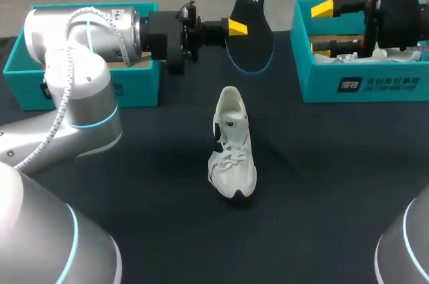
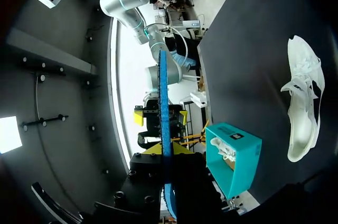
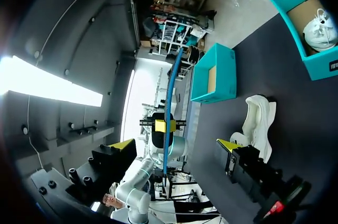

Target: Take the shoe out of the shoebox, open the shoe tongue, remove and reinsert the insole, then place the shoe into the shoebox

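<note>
Head view: left arm (image 1: 74, 90) comes in level over the dark table (image 1: 322, 183). Left gripper (image 1: 238, 28) is clamped on the black, blue-edged insole (image 1: 251, 29), which is held flat above the table. Right arm (image 1: 395, 16) is level at the far side. Right gripper (image 1: 323, 28) has fingers spread wide with nothing between them, over the right shoebox (image 1: 362, 86). White shoe (image 1: 232, 147) stands upright on the table, well apart from both sets of fingers. Left shoebox (image 1: 84, 93) is behind the left arm.

Left wrist view: insole (image 2: 162, 97) sits edge-on between the left gripper (image 2: 167, 150) fingers, pinched from both sides. Right gripper (image 2: 160, 117) is straight ahead, facing it, spread. Right shoebox (image 2: 235, 163) is near beside the fingers, shoe (image 2: 303, 102) farther out on the table.

Right wrist view: right gripper (image 3: 175, 145) fingers wide, empty. Ahead between them is the left gripper (image 3: 165, 126) holding the insole (image 3: 171, 86). Shoe (image 3: 259, 121) is just past one finger, left shoebox (image 3: 214, 73) beyond it. Right shoebox (image 3: 311, 49) is off to the side with a second shoe (image 3: 319, 26) inside.
</note>
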Robot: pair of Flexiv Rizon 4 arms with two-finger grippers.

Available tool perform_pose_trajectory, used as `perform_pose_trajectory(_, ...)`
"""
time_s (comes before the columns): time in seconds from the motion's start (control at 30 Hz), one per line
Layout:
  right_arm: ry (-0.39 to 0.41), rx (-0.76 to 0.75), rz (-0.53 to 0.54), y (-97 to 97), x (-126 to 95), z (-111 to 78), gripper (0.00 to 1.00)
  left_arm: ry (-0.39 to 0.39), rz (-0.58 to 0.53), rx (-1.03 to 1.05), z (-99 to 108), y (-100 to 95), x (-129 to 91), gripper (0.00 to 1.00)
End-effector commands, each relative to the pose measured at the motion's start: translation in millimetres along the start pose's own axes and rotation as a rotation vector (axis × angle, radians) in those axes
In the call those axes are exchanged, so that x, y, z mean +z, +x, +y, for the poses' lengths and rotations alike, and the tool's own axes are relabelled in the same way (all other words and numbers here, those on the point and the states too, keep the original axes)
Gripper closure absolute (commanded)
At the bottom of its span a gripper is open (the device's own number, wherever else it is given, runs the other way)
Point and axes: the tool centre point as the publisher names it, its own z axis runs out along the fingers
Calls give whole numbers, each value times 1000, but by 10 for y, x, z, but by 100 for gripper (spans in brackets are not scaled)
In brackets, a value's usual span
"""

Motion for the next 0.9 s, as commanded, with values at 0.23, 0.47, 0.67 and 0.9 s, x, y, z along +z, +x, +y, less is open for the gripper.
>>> perform_pose_trajectory(0.23, 37, 13, 20, -74, 30, -102, 0, 1, 0, 1, 7, 4, 15, 100)
perform_pose_trajectory(0.47, 76, 33, 20, -179, -46, -231, 0, 1, 0, 1, 7, 4, 15, 100)
perform_pose_trajectory(0.67, 99, 38, 18, -177, -78, -245, 0, 3, -7, -13, -5, 9, 19, 100)
perform_pose_trajectory(0.9, 99, 38, 18, -177, -78, -245, 0, -22, -64, -143, -63, -43, 2, 100)
